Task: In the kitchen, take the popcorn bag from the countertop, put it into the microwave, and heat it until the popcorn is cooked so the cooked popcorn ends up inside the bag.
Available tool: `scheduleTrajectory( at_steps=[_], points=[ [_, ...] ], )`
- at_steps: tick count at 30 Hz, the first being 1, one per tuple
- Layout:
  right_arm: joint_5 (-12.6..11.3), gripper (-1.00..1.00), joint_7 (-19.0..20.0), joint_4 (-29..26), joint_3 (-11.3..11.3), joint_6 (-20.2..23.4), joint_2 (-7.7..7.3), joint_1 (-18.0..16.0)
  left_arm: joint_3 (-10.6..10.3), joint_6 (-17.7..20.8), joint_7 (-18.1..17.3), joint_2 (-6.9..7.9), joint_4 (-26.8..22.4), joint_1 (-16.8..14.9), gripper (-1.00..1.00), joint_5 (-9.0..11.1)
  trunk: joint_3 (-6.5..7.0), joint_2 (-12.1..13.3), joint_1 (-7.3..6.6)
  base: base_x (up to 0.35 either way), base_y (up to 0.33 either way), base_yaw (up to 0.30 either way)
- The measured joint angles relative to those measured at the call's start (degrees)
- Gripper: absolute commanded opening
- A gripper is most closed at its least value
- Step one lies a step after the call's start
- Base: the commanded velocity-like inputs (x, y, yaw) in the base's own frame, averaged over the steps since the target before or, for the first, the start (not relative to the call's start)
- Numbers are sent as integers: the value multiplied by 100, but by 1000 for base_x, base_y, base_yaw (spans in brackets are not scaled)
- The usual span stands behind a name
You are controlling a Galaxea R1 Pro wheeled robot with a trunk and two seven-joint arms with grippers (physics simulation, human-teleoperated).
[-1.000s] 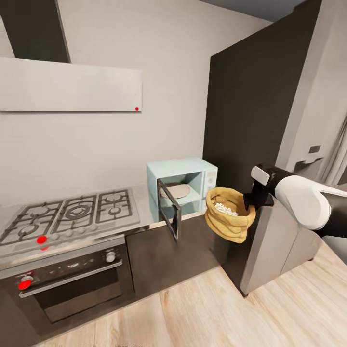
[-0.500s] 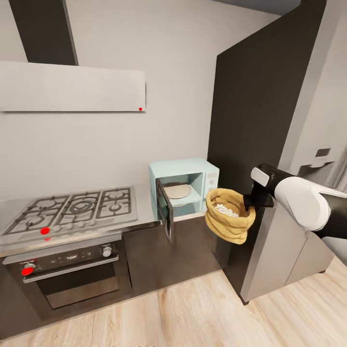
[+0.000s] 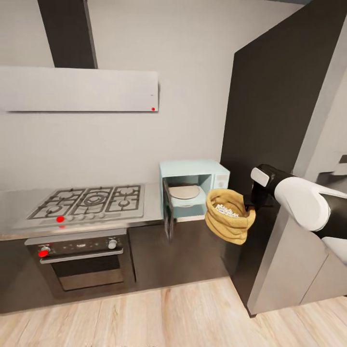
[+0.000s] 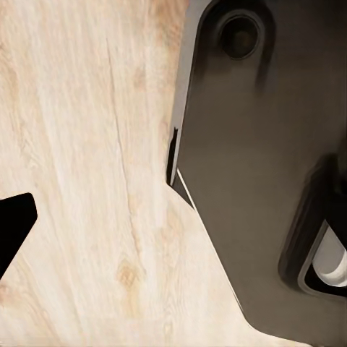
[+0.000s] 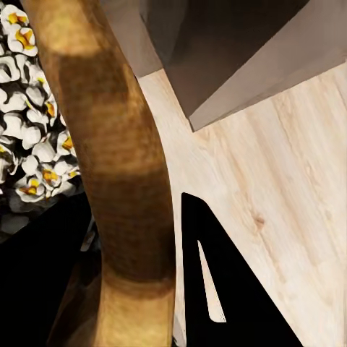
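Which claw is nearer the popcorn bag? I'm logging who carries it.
Right. The right claw grips the popcorn bag by its rim, in front of the open microwave. The left claw points down at the wooden floor, no bag near it.

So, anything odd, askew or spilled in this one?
Nothing spilled. The bag hangs in the air, pinched at its rim by the right gripper, tilted, with popcorn still inside. It is in front of the microwave, not in it. The microwave door stands wide open over the cabinet front.
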Motion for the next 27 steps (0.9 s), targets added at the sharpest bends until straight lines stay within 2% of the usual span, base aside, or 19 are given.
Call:
scheduleTrajectory(
  at_steps=[12,24,27],
  points=[
    [-1,-100,0,1,-5,-7,91,62,0,0,0,-9,0,0,100,0,0,0,0,0,-291,278],
    [1,-100,3,-1,-7,-18,95,65,0,-4,0,-9,-6,0,100,-4,0,0,0,1,-20,278],
    [-6,-100,8,-1,-18,-22,95,66,1,-4,0,-9,-8,0,100,-3,0,1,-2,203,104,178]
  ],
)
